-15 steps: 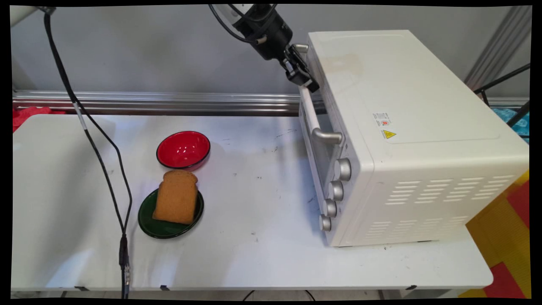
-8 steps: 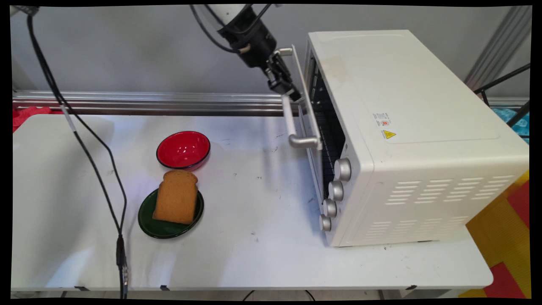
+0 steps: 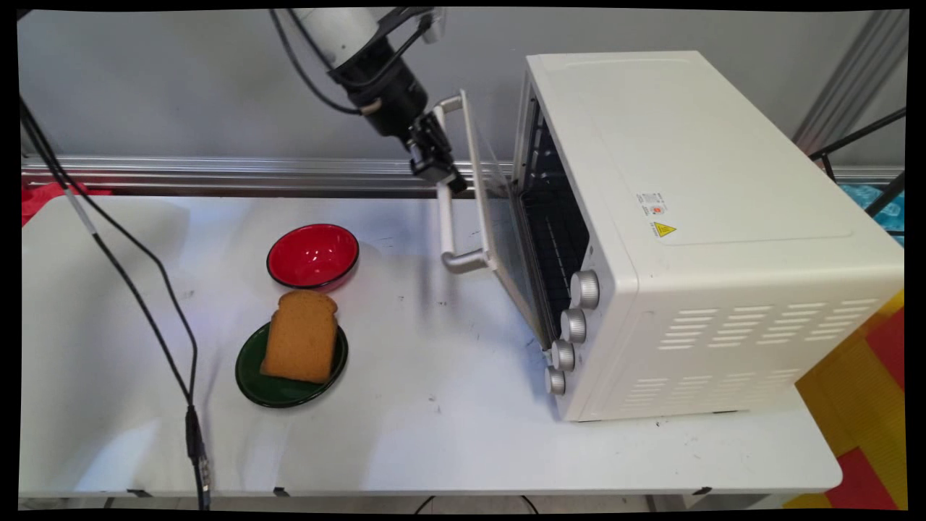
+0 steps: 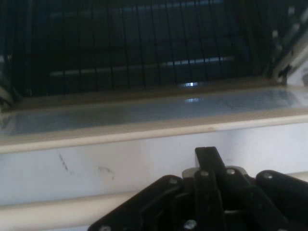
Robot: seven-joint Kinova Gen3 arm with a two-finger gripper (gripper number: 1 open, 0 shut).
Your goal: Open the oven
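A white toaster oven (image 3: 709, 217) stands on the right of the table, its glass door (image 3: 499, 231) tilted partly open towards the left. My gripper (image 3: 441, 174) is shut on the door's pale bar handle (image 3: 446, 217), holding its upper far part. In the hand view the gripper (image 4: 207, 163) clamps the handle (image 4: 57, 211) at the bottom, with the door's white frame (image 4: 120, 163) just beyond. Past the frame, the oven's wire rack (image 4: 134, 43) shows dark inside.
A red bowl (image 3: 312, 255) sits left of the door. In front of it a green plate (image 3: 289, 387) carries a slice of brown bread (image 3: 302, 346). A black cable (image 3: 145, 289) hangs over the table's left side. Several silver knobs (image 3: 571, 325) line the oven's front.
The door went from closed to partly open. My gripper has swung left and slightly down with the handle, and the oven's inside now shows.
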